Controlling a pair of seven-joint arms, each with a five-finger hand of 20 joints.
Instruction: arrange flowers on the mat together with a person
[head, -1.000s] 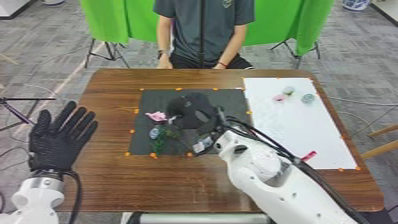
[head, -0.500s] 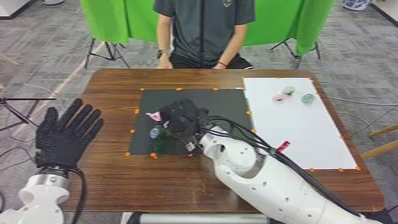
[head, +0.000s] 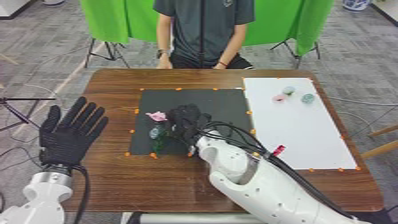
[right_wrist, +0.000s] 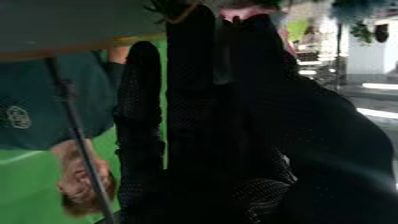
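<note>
I had the right hand (head: 187, 124) over the black mat (head: 226, 100), around the middle of the table (head: 124, 182), the arm reaching in across the near edge. I could not tell whether that hand was released or had hold of anything. Just beside it, on the side toward the table's left edge, was a pink flower (head: 156, 116); I could not make out whether the two touched. A pale blue flower (head: 155, 133) lay on the mat nearer me, with green stems (head: 158, 145) pointing toward the table's near edge. In the right wrist view, pink petals and some greenery showed close to the glove.

My left hand (head: 69, 140) was up by the table's left edge, fingers straight and spread, nothing in its grasp.

On the white sheet (head: 302, 132) along the right edge, toward the far right corner, I saw a small pink flower (head: 279, 98), a pale one (head: 289, 90) and a green one (head: 308, 98), grouped near one another.
</note>
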